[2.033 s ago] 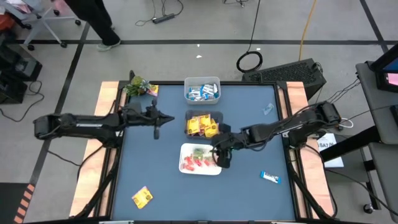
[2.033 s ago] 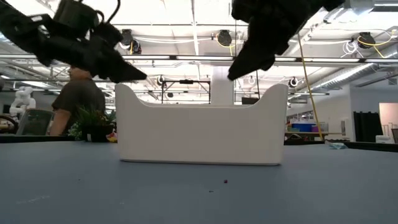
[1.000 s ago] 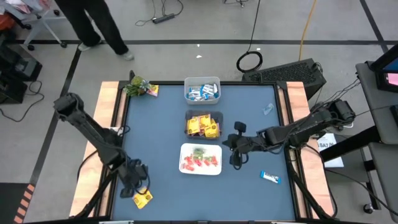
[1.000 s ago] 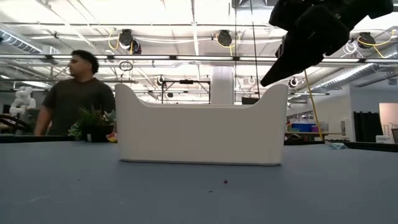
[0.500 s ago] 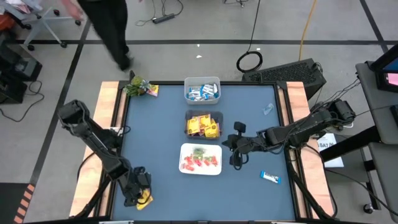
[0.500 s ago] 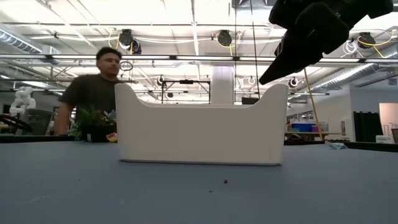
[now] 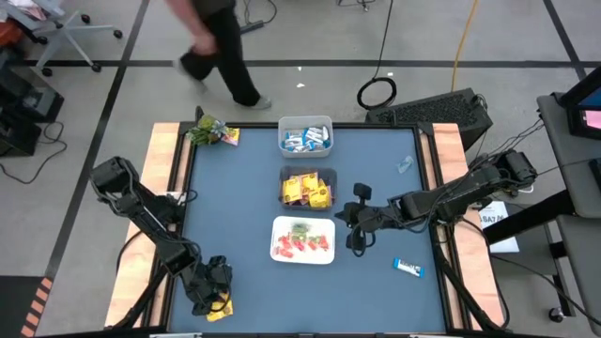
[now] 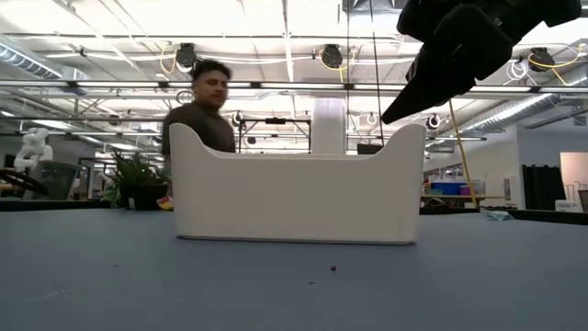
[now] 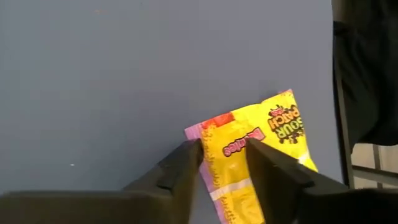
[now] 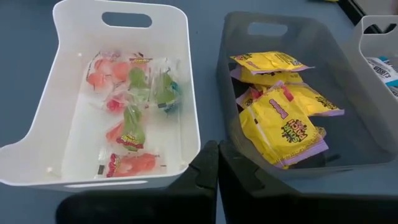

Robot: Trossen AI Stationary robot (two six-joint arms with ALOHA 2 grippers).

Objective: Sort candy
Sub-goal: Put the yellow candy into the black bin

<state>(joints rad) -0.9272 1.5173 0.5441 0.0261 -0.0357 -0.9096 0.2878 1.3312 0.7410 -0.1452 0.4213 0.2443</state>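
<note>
One yellow packet (image 9: 249, 155) lies at the table's (image 7: 235, 207) near-left corner, under the left gripper (image 7: 214, 299).
We see its fingers (image 9: 180, 165) narrowly parted astride the packet's edge; right gripper (image 7: 352, 242), fingers together, hangs beside the white bin (image 10: 37, 155).

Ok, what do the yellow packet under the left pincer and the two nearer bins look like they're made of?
Yellow packet: likely thin plastic film, glossy and printed, with creases and a flat sealed edge. The left pincer straddles it.
White bin: probably moulded plastic, opaque and smooth, with rounded corners and a handle cut-out.
Grey bin: apparently translucent smoky plastic, since the table shows faintly through its walls.
</note>
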